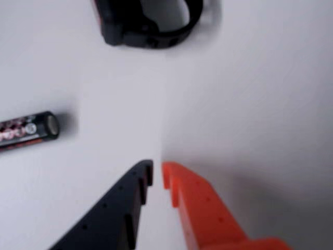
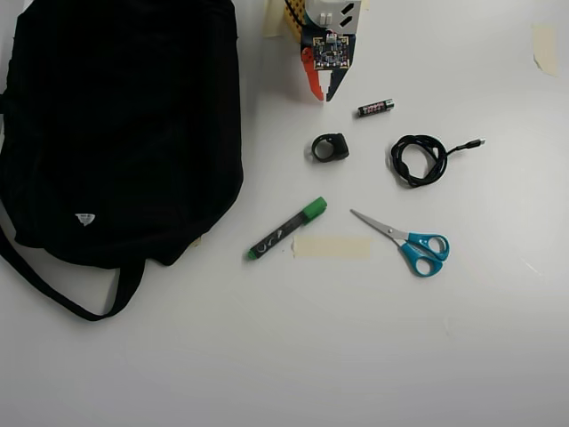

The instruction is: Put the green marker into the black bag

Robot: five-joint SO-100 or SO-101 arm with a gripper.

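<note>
White desk (image 2: 267, 356): the green marker (image 2: 286, 229) lies toward 6 o'clock from the hand (image 2: 322, 92), which looks nearly closed and empty; marker's axis runs 2-to-8.

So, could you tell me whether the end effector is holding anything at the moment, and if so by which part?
Nothing is held. The end effector is nearly closed over bare table with nothing between its tips, and the green marker lies untouched on the table.
</note>
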